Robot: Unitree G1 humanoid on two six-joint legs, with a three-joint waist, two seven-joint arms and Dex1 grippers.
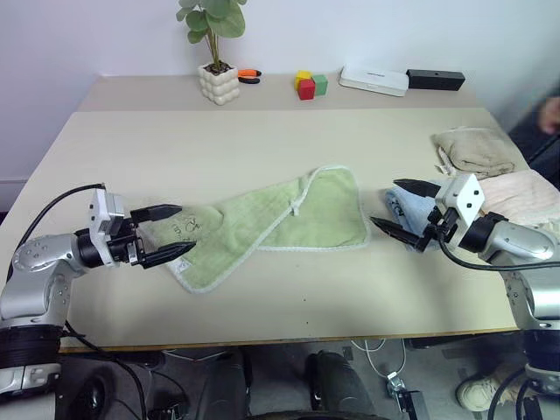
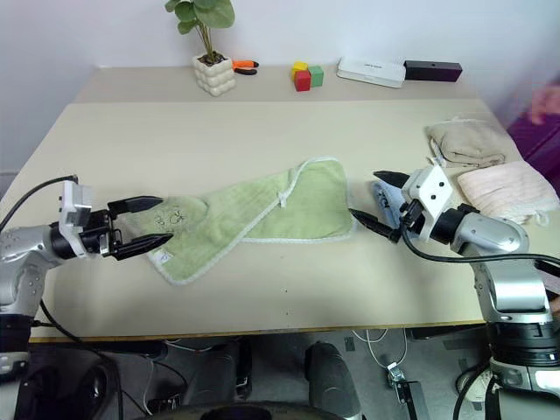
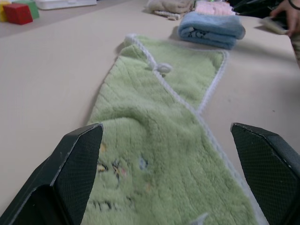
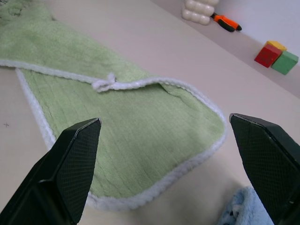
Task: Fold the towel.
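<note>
Green towel lying loosely folded mid-bench, flanked by left gripper and right gripper, jaws wide open, holding nothing.

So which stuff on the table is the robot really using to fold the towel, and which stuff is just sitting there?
For the job:
- green towel, lying partly folded
- left gripper, open
- right gripper, open

Just lying about:
- blue folded towel
- beige towel
- pink towel
- potted plant
- coloured blocks
- white box
- black box
- orange tool
</note>
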